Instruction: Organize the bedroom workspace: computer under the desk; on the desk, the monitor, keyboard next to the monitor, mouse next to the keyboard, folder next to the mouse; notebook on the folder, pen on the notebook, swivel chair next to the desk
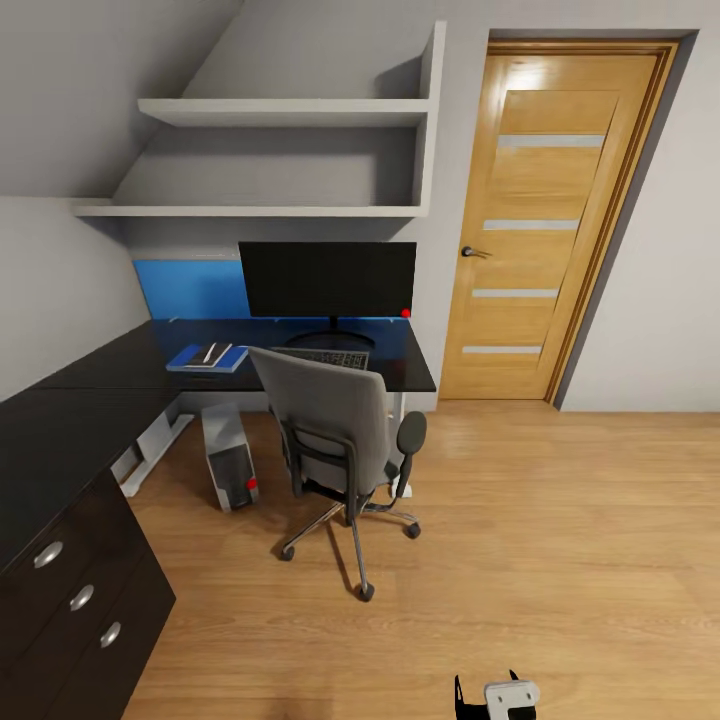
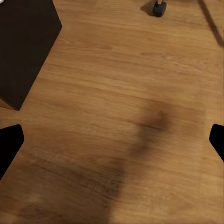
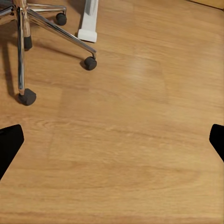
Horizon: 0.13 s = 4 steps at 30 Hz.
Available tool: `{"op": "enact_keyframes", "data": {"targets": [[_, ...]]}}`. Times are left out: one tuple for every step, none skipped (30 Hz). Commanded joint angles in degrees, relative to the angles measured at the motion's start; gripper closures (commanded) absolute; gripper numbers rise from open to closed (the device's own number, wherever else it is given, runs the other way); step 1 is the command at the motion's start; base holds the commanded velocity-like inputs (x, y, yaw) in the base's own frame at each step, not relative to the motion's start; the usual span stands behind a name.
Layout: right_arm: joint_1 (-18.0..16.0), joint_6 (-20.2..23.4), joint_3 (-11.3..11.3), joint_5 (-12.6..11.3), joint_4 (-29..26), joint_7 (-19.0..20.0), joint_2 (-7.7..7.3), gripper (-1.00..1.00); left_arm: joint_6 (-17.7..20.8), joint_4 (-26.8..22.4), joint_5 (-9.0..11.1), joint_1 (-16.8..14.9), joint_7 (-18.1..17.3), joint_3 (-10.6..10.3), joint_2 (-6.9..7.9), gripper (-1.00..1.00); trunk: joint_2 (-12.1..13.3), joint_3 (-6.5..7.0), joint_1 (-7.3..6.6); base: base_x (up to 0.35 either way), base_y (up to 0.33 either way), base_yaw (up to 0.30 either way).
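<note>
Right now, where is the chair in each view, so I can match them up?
Head: chair at centre, pulled up to the desk, its back toward the camera.
Left wrist: one castor on the floor, beyond the drawer unit.
Right wrist: the metal base with three castors showing.
Shared landmark: the wood floor.

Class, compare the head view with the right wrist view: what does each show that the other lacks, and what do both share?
Head view alone: the desk, monitor, folder on the desktop, computer beneath, and the oak door.

Right wrist view alone: the open right gripper with nothing between its fingertips.

Both: the swivel chair base and castors, and the wood floor.
</note>
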Motion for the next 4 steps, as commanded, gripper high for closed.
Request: {"op": "enact_keyframes", "data": {"targets": [[-0.05,-0.18,0.51,-0.35,0.12,-0.21,0.04,-1.0,-0.09,0.0,-0.03,-0.03,0.54,-0.49,-0.01,-1.0,-0.03,-0.05,0.0,0.0,0.0,0.0],[-0.05,-0.18,0.51,-0.35,0.12,-0.21,0.04,-1.0,-0.08,-0.01,-0.05,-0.03,0.54,-0.5,-0.02,-1.0,-0.03,-0.05,0.0,0.0,0.0,0.0],[-0.05,-0.19,0.51,-0.35,0.12,-0.21,0.04,-1.0,-0.08,-0.02,-0.06,-0.03,0.54,-0.51,-0.02,-1.0,-0.03,-0.05,0.0,0.0,0.0,0.0],[-0.05,-0.19,0.52,-0.35,0.12,-0.21,0.04,-1.0,-0.07,-0.02,-0.07,-0.03,0.54,-0.51,-0.04,-1.0,-0.03,-0.05,0.0,0.0,0.0,0.0]]}}
